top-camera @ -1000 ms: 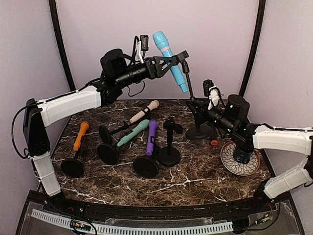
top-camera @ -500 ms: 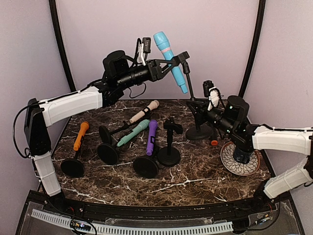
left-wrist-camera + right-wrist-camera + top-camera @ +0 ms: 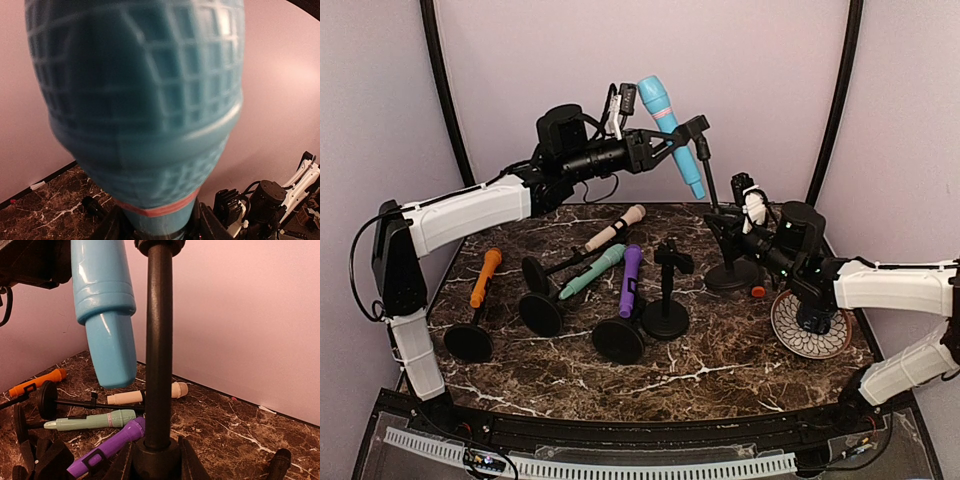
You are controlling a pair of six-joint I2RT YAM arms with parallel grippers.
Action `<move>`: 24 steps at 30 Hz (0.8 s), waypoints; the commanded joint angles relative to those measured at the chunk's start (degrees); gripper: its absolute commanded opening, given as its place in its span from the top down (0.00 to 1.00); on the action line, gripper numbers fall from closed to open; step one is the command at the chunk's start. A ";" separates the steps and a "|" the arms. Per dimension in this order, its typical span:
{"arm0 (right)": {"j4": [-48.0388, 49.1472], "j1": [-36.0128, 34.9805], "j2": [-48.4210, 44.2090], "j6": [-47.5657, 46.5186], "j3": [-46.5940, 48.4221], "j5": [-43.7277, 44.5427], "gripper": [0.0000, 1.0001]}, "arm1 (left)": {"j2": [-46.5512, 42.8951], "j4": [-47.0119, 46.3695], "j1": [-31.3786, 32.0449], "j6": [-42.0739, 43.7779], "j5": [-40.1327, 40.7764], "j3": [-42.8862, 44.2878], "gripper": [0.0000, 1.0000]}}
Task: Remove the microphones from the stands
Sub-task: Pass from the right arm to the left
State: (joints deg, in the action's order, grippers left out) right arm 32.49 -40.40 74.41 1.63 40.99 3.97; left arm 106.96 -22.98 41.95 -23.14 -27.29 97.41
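The blue microphone [image 3: 672, 135] with a pink band leans in the clip at the top of the tall black stand [image 3: 713, 200] at the back of the table. My left gripper [image 3: 663, 147] is shut on its body just below the head. In the left wrist view the meshed head [image 3: 135, 100] fills the frame, with my left gripper [image 3: 157, 231] closed on the neck below it. My right gripper [image 3: 732, 245] is shut on the stand's pole low down. In the right wrist view its fingers clasp the collar [image 3: 156, 457], and the microphone's tail [image 3: 107, 335] hangs left of the pole [image 3: 159, 340].
Cream [image 3: 616, 228], green [image 3: 592, 271], purple [image 3: 631, 280] and orange [image 3: 485, 277] microphones lie among toppled black stands in the middle and left. A short upright stand [image 3: 667, 300] is at centre. A patterned plate [image 3: 810, 325] sits under my right arm.
My left gripper has closed on the blue microphone and shifted slightly right and down with it. The stand and my right gripper have shifted a little as well.
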 commanded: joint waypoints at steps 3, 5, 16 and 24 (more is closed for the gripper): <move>1.25 -0.20 -2.40 -4.57 0.43 0.92 1.00 | -0.42 6.33 0.10 4.84 -5.65 5.08 1.00; 0.45 -0.20 -2.67 -5.22 0.40 0.74 1.00 | -0.43 7.86 -0.12 5.12 -6.36 6.12 1.00; 1.98 -0.20 -3.25 -1.06 -1.35 -0.44 0.78 | -1.32 1.75 -0.95 2.35 -9.57 4.49 1.00; -0.01 1.49 -7.40 3.86 -1.44 -7.13 0.18 | -0.55 -6.04 -0.95 -0.89 -10.34 2.53 1.00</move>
State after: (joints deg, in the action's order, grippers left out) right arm 31.31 -40.10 70.61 2.66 39.66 1.28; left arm 107.92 -19.03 40.88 -21.65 -35.57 99.70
